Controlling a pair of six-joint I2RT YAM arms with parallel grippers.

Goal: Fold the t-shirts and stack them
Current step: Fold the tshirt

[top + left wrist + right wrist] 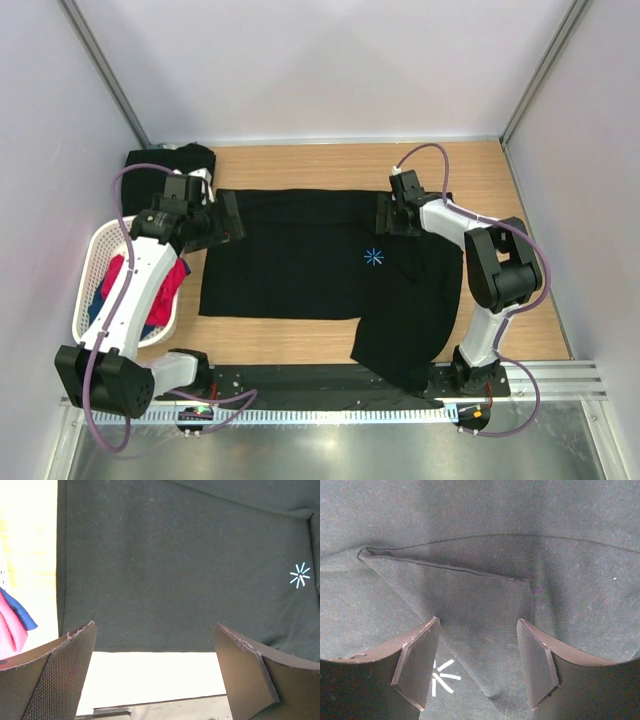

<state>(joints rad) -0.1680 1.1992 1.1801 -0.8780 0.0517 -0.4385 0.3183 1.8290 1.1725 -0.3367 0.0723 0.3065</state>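
**Item 1: black t-shirt** (300,265). Spread flat across the middle of the wooden table (300,165). Its right part is folded into a loose flap that reaches the near edge beside the right arm's base. It bears a small pale-blue star-shaped mark (373,257). In the right wrist view a stitched hem is turned over in a fold.

**Item 2: second black t-shirt** (165,165). Folded in the far left corner, apart from the first.

**Item 3: left gripper** (232,217). At the spread shirt's far left edge, fingers wide apart and nothing between them.

**Item 4: right gripper** (388,215). Over the shirt's right part, fingers apart over the hem fold and gripping nothing.

**Item 5: white mesh basket** (92,250). On the table's left side, holding a red-pink garment (175,280) and a blue garment (22,615).
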